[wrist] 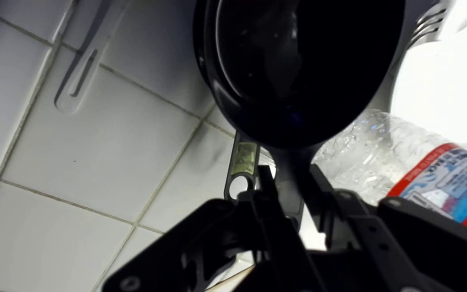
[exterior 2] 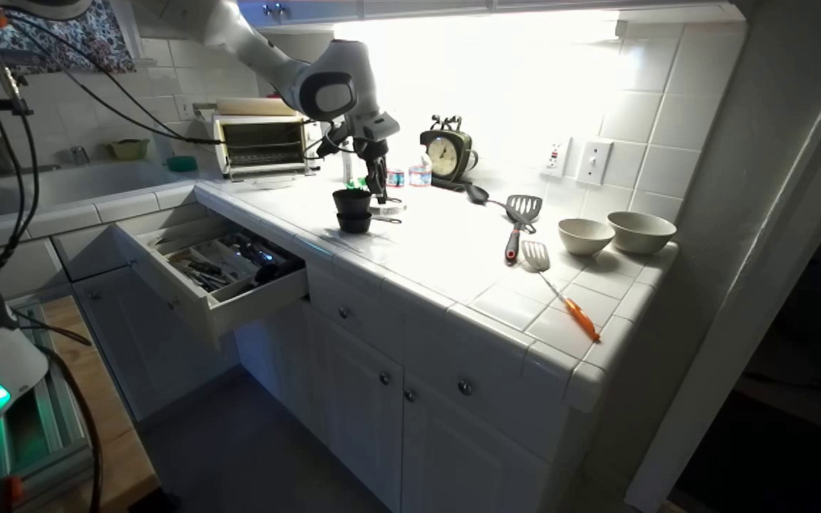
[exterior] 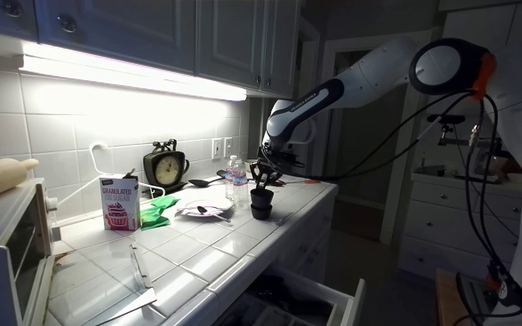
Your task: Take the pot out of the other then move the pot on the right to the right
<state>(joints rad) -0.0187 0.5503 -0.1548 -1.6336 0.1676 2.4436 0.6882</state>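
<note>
Tiled counter (exterior: 184,246): water bottles (exterior: 240,182) (two, labelled) near stacked pots (exterior: 261,198), plate (exterior: 221,203)

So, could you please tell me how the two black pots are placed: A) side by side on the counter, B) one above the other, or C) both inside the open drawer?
B: in both exterior views the upper pot shows directly above the lower pot.
</note>
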